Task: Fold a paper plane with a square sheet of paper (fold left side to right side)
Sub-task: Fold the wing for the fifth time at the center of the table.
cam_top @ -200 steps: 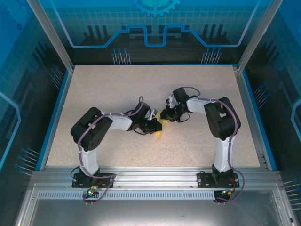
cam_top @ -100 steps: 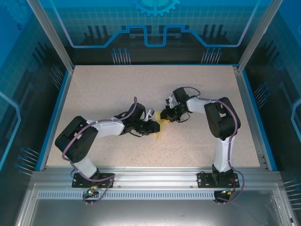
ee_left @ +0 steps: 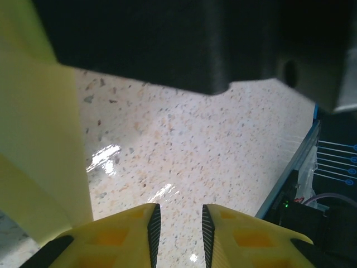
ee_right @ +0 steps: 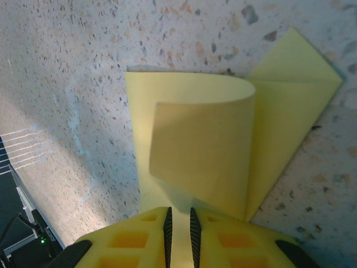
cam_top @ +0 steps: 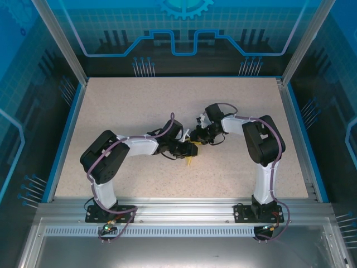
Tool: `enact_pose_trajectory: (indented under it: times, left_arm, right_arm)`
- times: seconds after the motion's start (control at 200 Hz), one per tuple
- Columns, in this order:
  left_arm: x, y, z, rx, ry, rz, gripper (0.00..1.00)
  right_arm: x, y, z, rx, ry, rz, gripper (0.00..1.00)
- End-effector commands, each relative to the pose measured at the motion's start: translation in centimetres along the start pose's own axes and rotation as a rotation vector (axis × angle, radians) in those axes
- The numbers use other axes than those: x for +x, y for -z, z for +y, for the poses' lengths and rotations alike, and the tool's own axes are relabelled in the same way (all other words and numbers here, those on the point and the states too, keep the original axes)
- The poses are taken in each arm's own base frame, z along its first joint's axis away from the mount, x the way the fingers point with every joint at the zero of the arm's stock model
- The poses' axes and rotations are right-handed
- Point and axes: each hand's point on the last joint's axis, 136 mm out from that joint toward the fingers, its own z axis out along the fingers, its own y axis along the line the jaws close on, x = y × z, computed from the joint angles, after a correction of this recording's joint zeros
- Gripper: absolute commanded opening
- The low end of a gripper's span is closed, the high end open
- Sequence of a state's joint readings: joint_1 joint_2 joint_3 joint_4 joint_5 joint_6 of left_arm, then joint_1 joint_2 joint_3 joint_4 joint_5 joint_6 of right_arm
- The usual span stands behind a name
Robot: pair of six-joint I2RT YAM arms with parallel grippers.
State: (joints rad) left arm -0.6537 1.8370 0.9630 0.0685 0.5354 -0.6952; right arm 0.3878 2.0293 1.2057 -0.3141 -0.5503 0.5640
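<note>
My left gripper is sitting just beside the yellow paper sheet. Its jaws are standing slightly apart and gripping nothing, with bare speckled tabletop showing through the gap. The sheet is lying on the tabletop between my two grippers, partly folded, one flap curling up over a creased wedge. My right gripper is at the sheet's edge, fingers slightly apart over the paper.

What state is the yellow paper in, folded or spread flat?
Folded: the square sheet of paper shows creased, overlapping layers, one flap curling over loosely, its near edge under the right gripper's parted fingers.
</note>
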Motion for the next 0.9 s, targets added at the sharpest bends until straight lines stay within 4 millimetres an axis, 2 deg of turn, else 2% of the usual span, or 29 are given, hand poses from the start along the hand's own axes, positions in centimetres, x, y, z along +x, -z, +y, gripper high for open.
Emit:
enact_pose_trajectory:
  times: [0.0,0.895]
  left_arm:
    - [0.5,-0.3,0.9,-0.032,-0.011,0.019,0.3]
    - [2.9,-1.2,4.4,-0.107,0.071,0.08,0.3]
  right_arm:
    - [2.5,-2.1,-3.1,0.103,-0.045,0.081,0.2]
    - [2.5,-2.0,-3.2,0.111,-0.041,0.086,0.2]
